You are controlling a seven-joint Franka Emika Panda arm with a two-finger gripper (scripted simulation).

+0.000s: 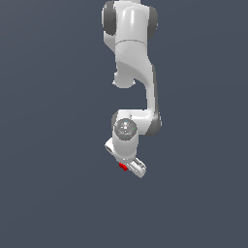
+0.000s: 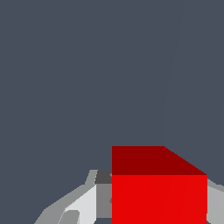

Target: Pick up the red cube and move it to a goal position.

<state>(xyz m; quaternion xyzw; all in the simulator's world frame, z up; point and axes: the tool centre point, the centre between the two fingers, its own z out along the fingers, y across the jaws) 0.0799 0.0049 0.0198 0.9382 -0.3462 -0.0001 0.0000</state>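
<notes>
The red cube (image 1: 123, 167) is a tiny bright red block at the tip of my white gripper (image 1: 126, 168), below the arm's wrist in the exterior view. In the wrist view the red cube (image 2: 159, 192) fills the space between my gripper's (image 2: 157, 210) two grey-white fingers (image 2: 83, 205). One finger touches each side of the cube. The gripper is shut on the cube. Whether the cube rests on the floor or is lifted cannot be told.
The white arm (image 1: 133, 58) reaches down from the top of the exterior view. The ground (image 1: 48, 145) around it is a plain dark grey-blue surface. No goal marker shows.
</notes>
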